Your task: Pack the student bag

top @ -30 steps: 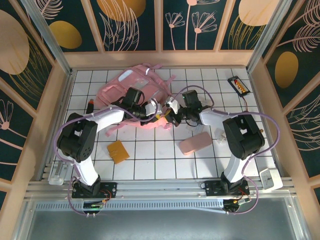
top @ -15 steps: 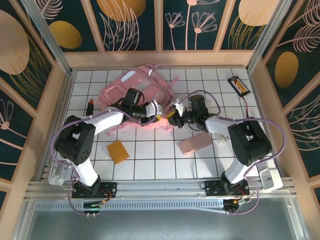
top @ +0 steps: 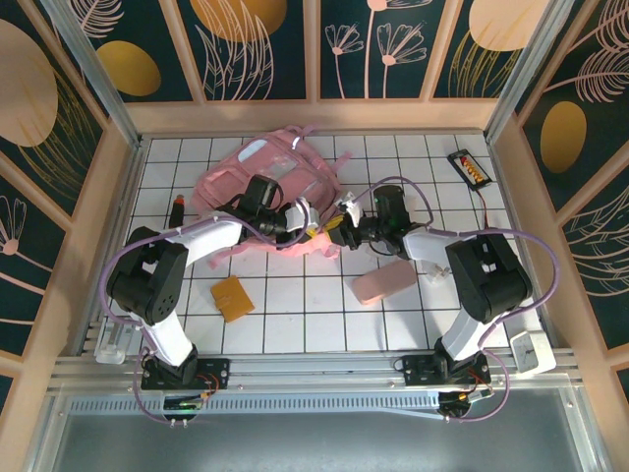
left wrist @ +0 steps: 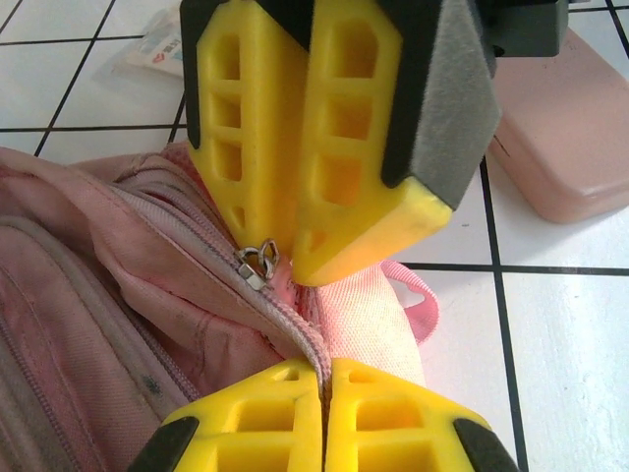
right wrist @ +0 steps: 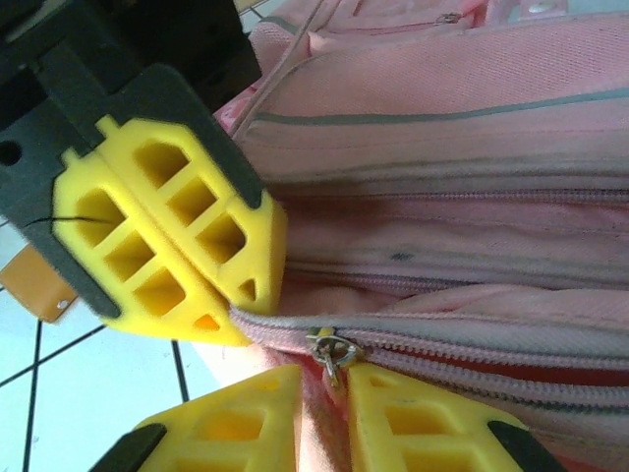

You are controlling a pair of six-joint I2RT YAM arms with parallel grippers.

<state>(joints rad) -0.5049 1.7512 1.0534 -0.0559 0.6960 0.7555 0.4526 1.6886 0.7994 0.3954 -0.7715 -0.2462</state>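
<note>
While the left gripper point(left wrist: 325, 388) is clamped shut on the zipper seam of the student bag point(left wrist: 118, 295), the right gripper point(right wrist: 326, 379) faces it tip to tip. Its fingers stand a slit apart with the zipper pull point(right wrist: 329, 356) between them; whether they pinch it cannot be told. The bag's bulk spreads beside the left gripper. A flat pink case point(left wrist: 565, 138) lies near the right gripper.

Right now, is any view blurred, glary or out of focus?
Top external: even light, sharp throughout. Left wrist: zip pull crisp, tiles glare white, left hand a little soft. Right wrist: bag sharp, right hand slightly blurred.
</note>
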